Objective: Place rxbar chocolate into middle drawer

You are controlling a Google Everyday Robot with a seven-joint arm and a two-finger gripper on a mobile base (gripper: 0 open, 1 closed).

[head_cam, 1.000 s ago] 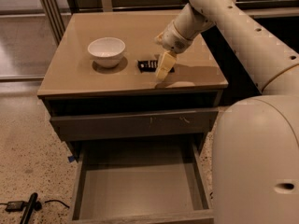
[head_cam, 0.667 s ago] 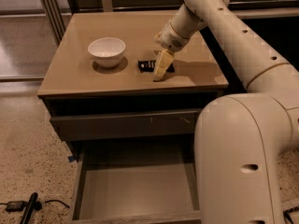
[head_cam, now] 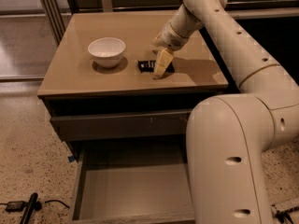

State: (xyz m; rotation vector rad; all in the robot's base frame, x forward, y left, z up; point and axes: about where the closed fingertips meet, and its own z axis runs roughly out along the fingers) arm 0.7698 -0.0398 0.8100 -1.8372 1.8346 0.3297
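The rxbar chocolate [head_cam: 146,65], a small flat black wrapper with white lettering, lies on the tan cabinet top [head_cam: 84,80], right of the white bowl. My gripper [head_cam: 160,67] hangs from the white arm, pointing down, directly over the bar's right end, covering part of it. The fingertips reach the tabletop level. The middle drawer [head_cam: 131,190] is pulled out below, a grey box with a bare floor.
A white bowl [head_cam: 106,51] stands on the cabinet top left of the bar. A closed grey drawer front [head_cam: 117,125] sits above the open drawer. My arm's big white body [head_cam: 229,157] fills the lower right, overlapping the drawer's right side. A black cable [head_cam: 28,206] lies on the speckled floor.
The arm has shifted slightly left and the gripper has come down a little closer onto the bar. The bar and bowl have not moved.
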